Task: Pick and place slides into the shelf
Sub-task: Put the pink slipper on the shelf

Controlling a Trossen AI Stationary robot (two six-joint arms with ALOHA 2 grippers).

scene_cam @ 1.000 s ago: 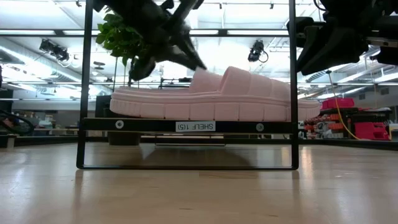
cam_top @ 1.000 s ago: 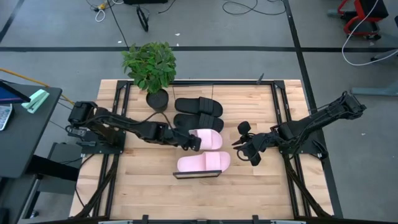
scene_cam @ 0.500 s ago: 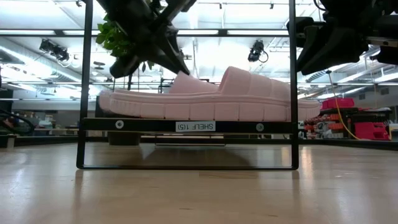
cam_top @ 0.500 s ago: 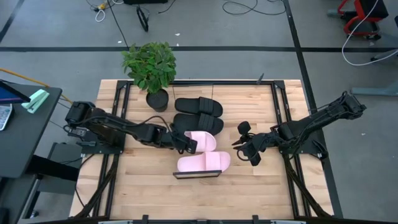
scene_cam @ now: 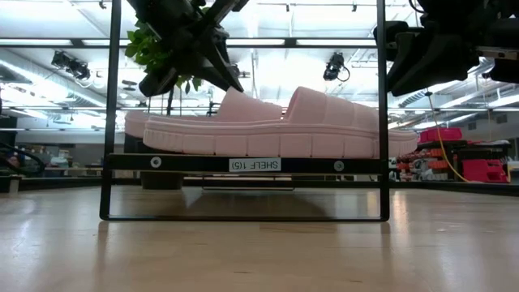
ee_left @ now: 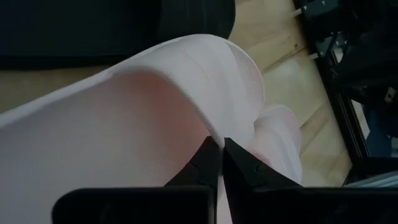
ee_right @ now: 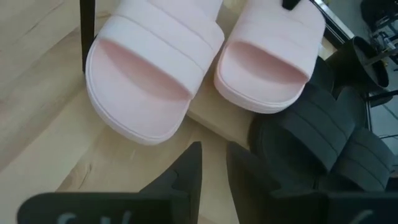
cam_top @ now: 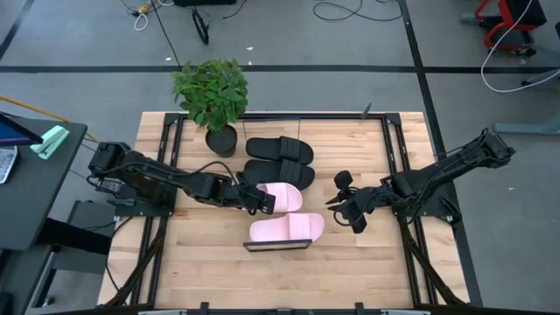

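My left gripper is shut on a pale pink slide, which lies across the shelf's board. This slide also shows in the left wrist view and in the right wrist view. The second pink slide rests sole-down on the board, just behind the shelf's black end bar. Two black slides lie side by side beyond the pink ones. My right gripper is open and hovers right of the shelf, touching nothing. My left gripper pinches the pink slide's wide strap at its edge between both fingers. It comes slanting down from the table's left. The fingers themselves hide the exact place of contact. I cannot tell whether the sole is lifted off the board.
A potted plant stands at the table's far edge, left of the shelf. The shelf's black frame fills the low view. Bare wood lies left of and in front of the shelf.
My left gripper has drawn back toward the table's left and taken the held pink slide with it. The slide's heel end now sticks out farther left behind the near pink slide in the low view. The right arm has kept still.
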